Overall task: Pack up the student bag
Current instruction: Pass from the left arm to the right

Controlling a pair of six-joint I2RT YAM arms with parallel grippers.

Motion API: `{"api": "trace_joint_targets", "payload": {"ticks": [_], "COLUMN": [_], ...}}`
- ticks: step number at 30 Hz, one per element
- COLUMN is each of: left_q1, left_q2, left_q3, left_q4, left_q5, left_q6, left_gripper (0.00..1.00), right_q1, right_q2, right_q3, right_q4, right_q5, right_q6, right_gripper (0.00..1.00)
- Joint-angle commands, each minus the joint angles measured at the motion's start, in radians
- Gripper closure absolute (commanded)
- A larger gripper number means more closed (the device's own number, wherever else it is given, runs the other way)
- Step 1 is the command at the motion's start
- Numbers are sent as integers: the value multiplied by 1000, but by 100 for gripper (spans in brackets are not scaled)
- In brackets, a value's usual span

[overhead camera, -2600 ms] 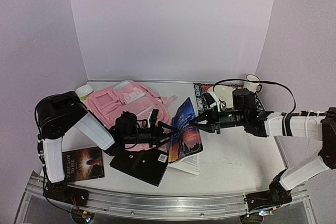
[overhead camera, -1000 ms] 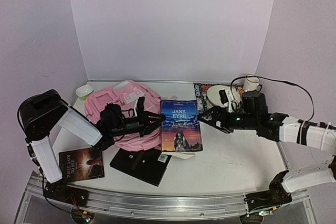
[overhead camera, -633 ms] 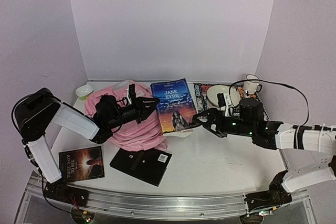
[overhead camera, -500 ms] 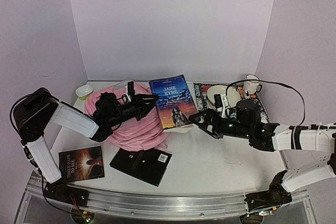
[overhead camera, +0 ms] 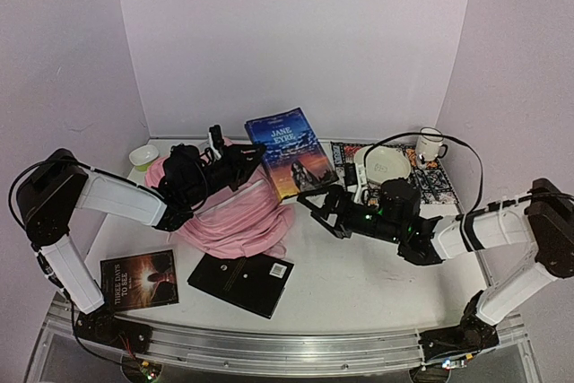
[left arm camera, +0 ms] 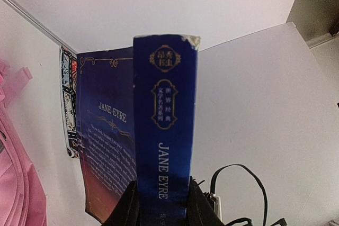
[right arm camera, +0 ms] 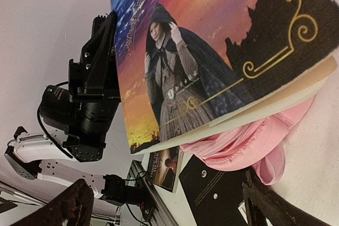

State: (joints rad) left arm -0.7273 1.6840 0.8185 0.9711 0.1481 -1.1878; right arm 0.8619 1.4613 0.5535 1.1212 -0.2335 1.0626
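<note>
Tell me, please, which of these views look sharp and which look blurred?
Top external: even, soft light, everything sharp. Left wrist: the Jane Eyre book sharp, lettering readable. Right wrist: tilted view, cover crisp, its fingers blurred at the bottom corners.

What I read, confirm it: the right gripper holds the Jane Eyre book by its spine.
Wrong arm: the left gripper holds the Jane Eyre book by its spine, as the left wrist view shows. The right gripper is open and empty.

"JANE EYRE" appears three times on the blue book [overhead camera: 289, 152] — front cover, spine [left arm camera: 165, 130] and back cover [left arm camera: 106, 130]. The dark book [overhead camera: 139, 280] on the desk [overhead camera: 377, 275] reads "THREE DAYS TO SEE". The characters in the spine emblems are illegible.
</note>
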Motion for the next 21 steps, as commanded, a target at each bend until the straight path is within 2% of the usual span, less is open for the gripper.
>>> {"api": "trace_joint_targets", "payload": {"ticks": [1, 8, 21], "left_q1": [-1, -9, -20], "left_q2": [-81, -101, -108], "left_q3": [96, 85, 113], "left_q4": [205, 207, 207], "left_q5": [-25, -51, -58], "left_q6": [-27, -29, -18], "left_gripper": [100, 100, 100], "right_q1": [10, 13, 34], "right_q2": [57, 182, 257], "right_q3": [79, 165, 191], "right_q4": [211, 302, 394], "right_q5": [9, -22, 15], "right_q6": [39, 115, 158], "right_gripper": [2, 2, 2]}}
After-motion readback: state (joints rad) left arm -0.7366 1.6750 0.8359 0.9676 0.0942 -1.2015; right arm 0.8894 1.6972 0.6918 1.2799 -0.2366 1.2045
